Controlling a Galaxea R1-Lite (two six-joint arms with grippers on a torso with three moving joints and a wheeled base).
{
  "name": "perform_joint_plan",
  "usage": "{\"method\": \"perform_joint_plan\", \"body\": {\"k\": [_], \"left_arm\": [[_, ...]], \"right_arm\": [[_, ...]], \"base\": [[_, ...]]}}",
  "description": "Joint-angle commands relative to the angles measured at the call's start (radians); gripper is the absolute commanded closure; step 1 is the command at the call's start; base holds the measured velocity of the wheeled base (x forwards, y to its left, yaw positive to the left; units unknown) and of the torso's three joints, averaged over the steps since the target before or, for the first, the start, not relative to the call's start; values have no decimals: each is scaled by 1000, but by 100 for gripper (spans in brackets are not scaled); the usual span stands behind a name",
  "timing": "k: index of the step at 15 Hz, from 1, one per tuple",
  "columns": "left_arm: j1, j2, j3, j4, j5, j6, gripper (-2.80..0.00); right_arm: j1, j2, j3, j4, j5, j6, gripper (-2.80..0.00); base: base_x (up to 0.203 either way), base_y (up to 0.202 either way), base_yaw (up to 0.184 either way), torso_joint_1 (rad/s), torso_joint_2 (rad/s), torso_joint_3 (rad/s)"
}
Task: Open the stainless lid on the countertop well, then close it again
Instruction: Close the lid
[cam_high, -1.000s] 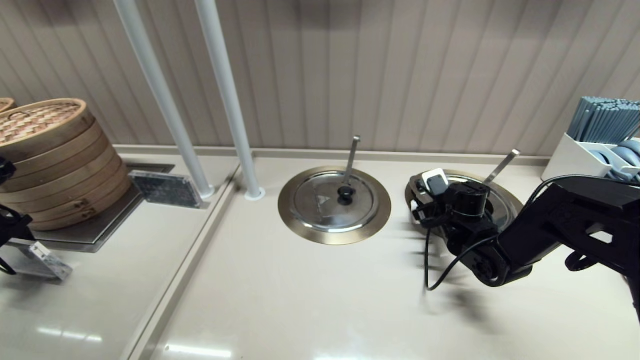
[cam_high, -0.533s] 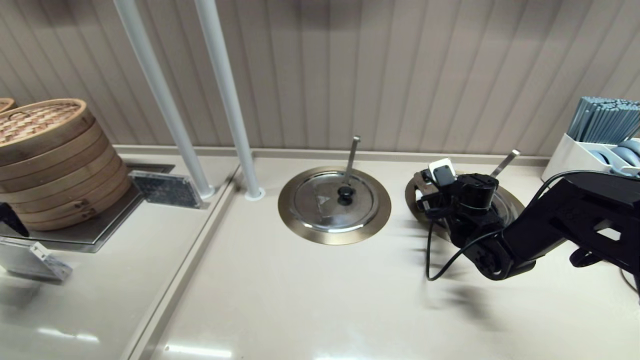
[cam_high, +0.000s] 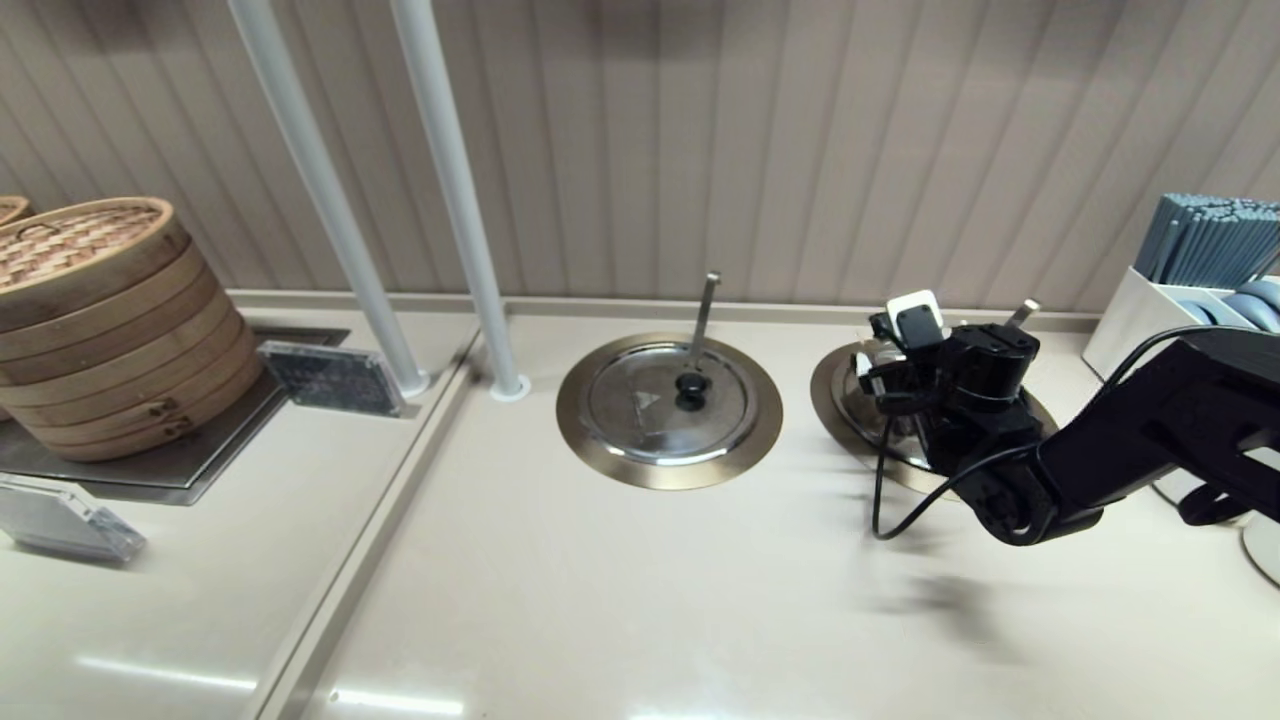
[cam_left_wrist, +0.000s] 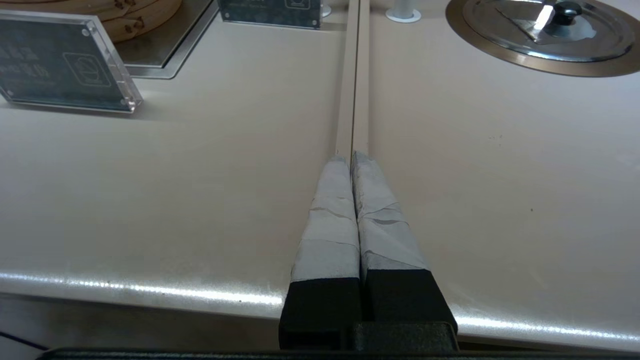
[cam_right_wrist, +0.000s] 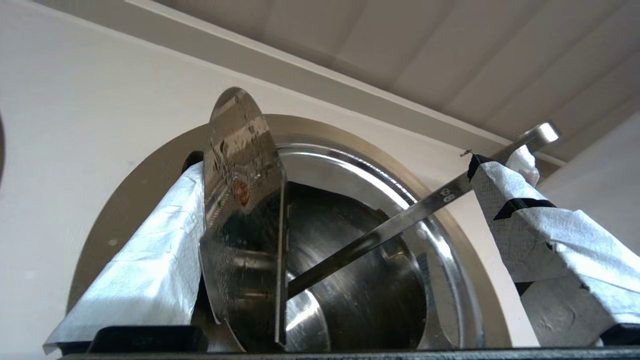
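The countertop well (cam_right_wrist: 125, 210) lies uncovered, and its brass rim (cam_high: 835, 385) shows beside my right arm. The stainless lid (cam_right_wrist: 240, 200) stands almost on edge with its underside showing. It sits close against the taped finger (cam_right_wrist: 150, 260) on that side. My right gripper (cam_right_wrist: 335, 165) is open over the well (cam_high: 890, 390), its other finger (cam_right_wrist: 530, 230) far from the lid. The ladle handle (cam_right_wrist: 400, 220) leans diagonally across the bowl, and its tip (cam_high: 1022, 312) pokes out behind the wrist. The lid's knob is hidden. My left gripper (cam_left_wrist: 352, 157) is shut and empty over the counter's front edge.
The twin lid (cam_high: 668, 400) with its upright ladle handle covers the middle well. A bamboo steamer stack (cam_high: 100, 320) and two acrylic signs (cam_high: 330, 378) (cam_high: 60, 520) stand at the left. Two white poles (cam_high: 460, 200) rise behind. A white chopstick holder (cam_high: 1190, 290) stands at the far right.
My right gripper has moved right and toward the back wall over the well. The left arm has dropped out of the head view at the left edge.
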Motion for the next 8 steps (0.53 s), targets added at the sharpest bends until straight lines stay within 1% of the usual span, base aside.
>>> {"method": "perform_joint_plan", "body": {"k": [1,4,8], "left_arm": [[0,0,0,0,0,0,0],[0,0,0,0,0,0,0],[0,0,0,0,0,0,0]], "right_arm": [[-24,-21,1,-7,-2,-9,-280],[-51,-21,0,-9,-2,-23,-280],[-84,-20,0,-68,-1,-75,-280]], "base": [[0,0,0,0,0,0],[0,0,0,0,0,0],[0,0,0,0,0,0]]}}
